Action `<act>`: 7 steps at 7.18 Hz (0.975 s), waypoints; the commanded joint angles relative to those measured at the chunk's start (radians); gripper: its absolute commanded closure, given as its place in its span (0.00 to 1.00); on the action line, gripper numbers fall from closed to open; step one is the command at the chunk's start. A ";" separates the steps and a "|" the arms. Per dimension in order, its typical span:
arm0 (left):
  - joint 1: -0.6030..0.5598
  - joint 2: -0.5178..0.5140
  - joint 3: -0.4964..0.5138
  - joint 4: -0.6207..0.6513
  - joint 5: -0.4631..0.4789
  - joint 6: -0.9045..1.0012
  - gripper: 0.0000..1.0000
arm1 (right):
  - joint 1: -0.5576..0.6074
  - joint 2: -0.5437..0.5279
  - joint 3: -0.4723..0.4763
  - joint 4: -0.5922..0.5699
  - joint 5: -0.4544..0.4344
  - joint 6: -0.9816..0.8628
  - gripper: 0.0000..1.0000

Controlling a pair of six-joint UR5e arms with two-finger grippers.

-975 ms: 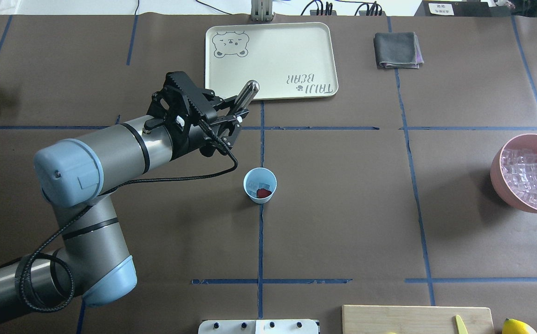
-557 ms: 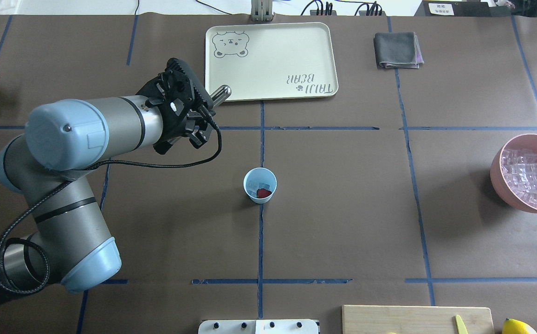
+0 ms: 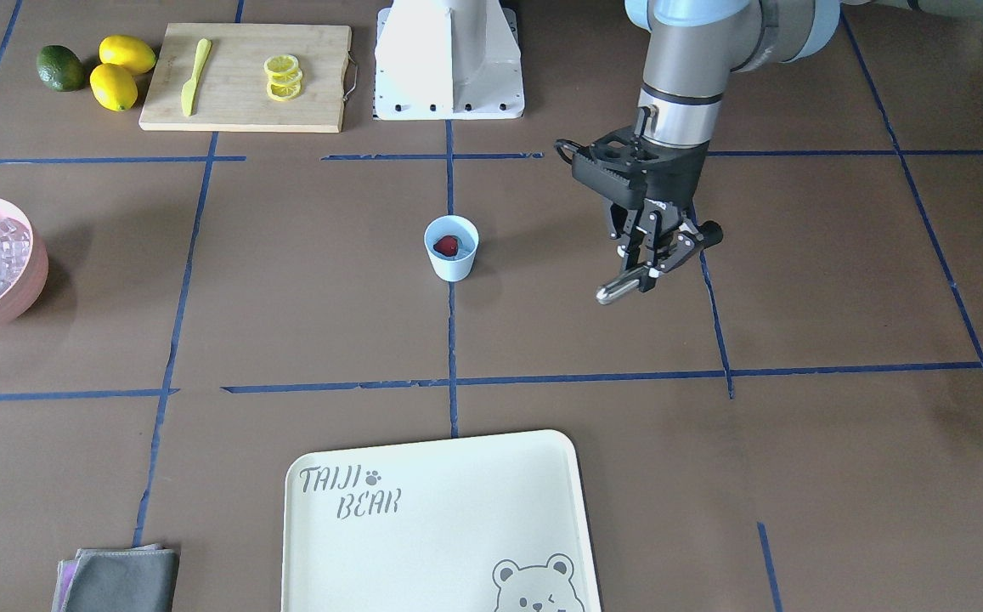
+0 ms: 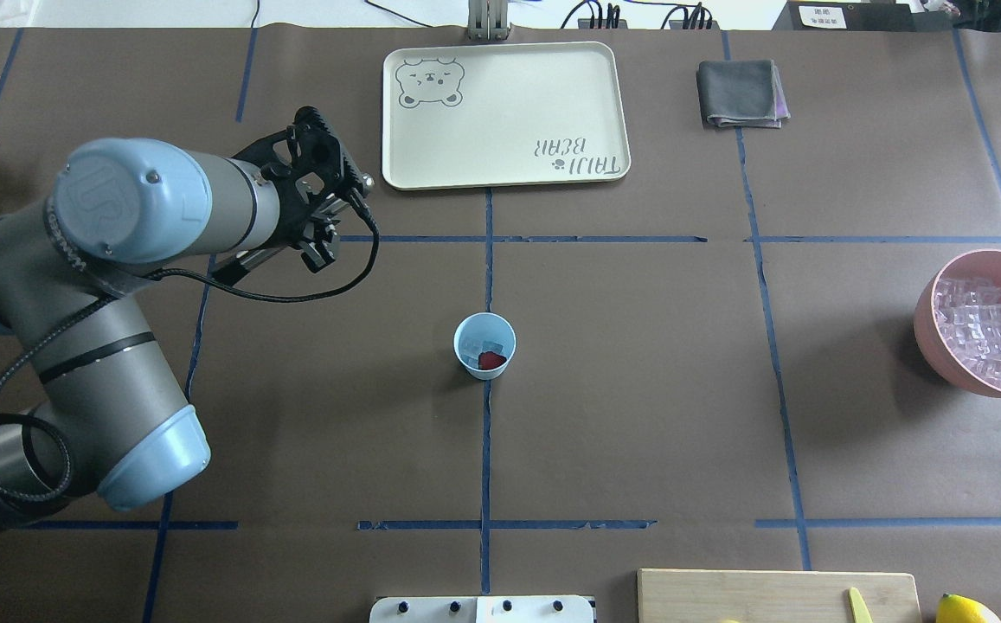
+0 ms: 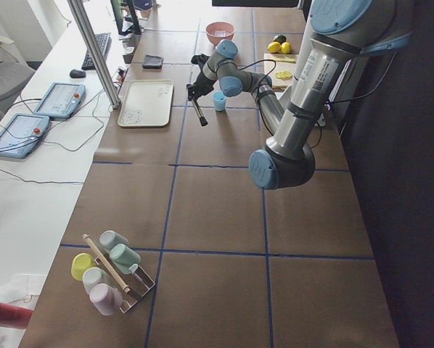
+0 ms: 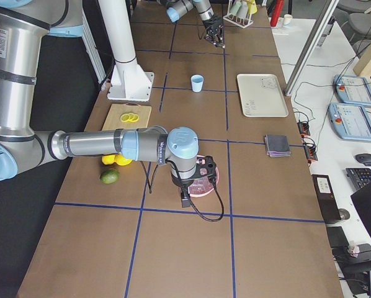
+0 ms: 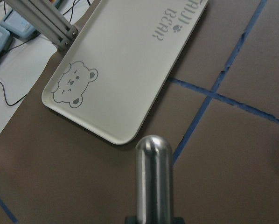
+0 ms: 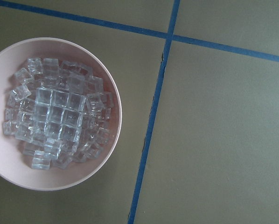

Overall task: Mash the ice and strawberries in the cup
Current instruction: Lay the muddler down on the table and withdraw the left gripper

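Steel and round-tipped, the muddler (image 7: 153,177) is pinched across its shaft by the left gripper (image 3: 655,255), fingers pressed onto it. It hangs tilted above the bench toward the left end, near a corner of the cream tray (image 4: 509,112), likely carried away from the cup to be put down. The cup (image 3: 450,265) stands upright mid-bench, well apart from it, holding the strawberry (image 3: 447,246) and ice (image 4: 471,346), which look unmashed. At the right edge the right gripper (image 6: 185,200) hovers over the pink bowl (image 4: 928,333) of spare cubes (image 8: 55,116); its fingers are spread.
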 commanded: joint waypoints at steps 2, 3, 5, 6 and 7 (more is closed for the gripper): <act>-0.161 0.144 0.001 0.115 -0.063 0.001 1.00 | 0.000 0.000 0.004 0.000 0.000 0.002 0.01; -0.244 0.202 0.011 0.115 -0.171 0.001 1.00 | 0.000 -0.009 0.004 0.000 0.002 -0.001 0.01; -0.408 0.311 0.064 0.110 -0.321 0.009 0.98 | 0.000 -0.011 0.005 0.000 0.002 0.000 0.01; -0.432 0.363 0.087 0.098 -0.333 0.007 0.98 | 0.000 -0.011 0.005 0.000 0.002 0.000 0.01; -0.447 0.384 0.092 0.081 -0.357 -0.008 0.98 | 0.000 -0.011 0.005 0.000 0.002 0.000 0.01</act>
